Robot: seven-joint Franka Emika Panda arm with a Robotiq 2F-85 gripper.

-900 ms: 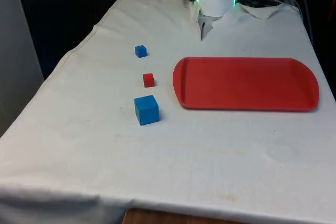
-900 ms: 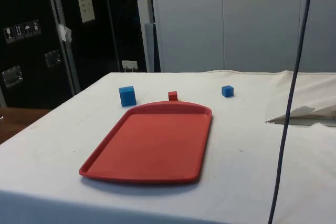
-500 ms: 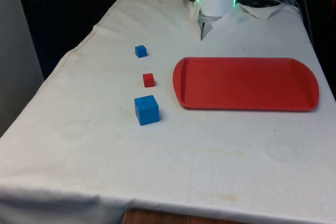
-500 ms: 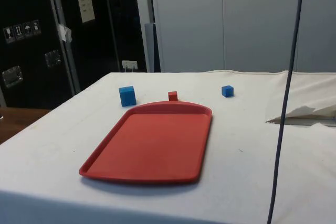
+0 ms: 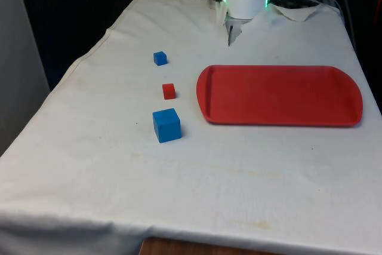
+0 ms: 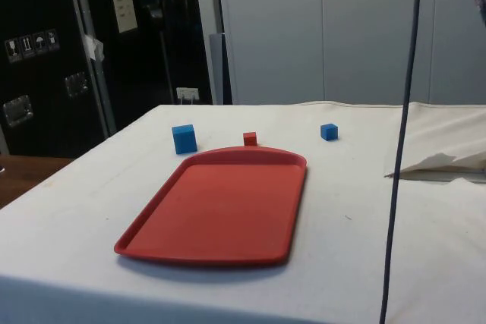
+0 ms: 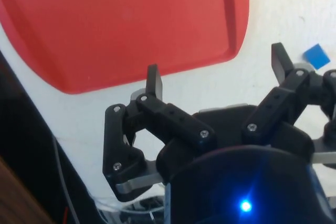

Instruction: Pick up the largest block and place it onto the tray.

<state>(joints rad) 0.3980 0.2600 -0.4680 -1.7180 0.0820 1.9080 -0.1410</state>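
No brand or readable words anywhere; just a pale paper sign [image 6: 122,4] with tiny print on a dark cabinet door [image 6: 45,58] and small stickers [image 6: 30,43] too little to read. White cloth [image 5: 197,177] all over the table, a bit wrinkled, with a few faint marks. Grey wall panels [image 6: 342,28] at the back in the side view. Black two-finger claw [image 7: 218,74] wide open above the cloth, holding nothing, with white cloth between the fingers [image 7: 153,80]. Big blue cube-shaped block [image 5: 166,125] down flat on the cloth at the front view's left of the flat red plastic tray [image 5: 279,95], near it but not touching. Small red cube block [image 5: 169,91] just behind the big blue one, between it and the small blue cube block [image 5: 160,58] farther back. All three blocks apart, in a rough line. Nothing on the red tray. Thin dark cable [image 6: 401,134] hanging down in the side view.
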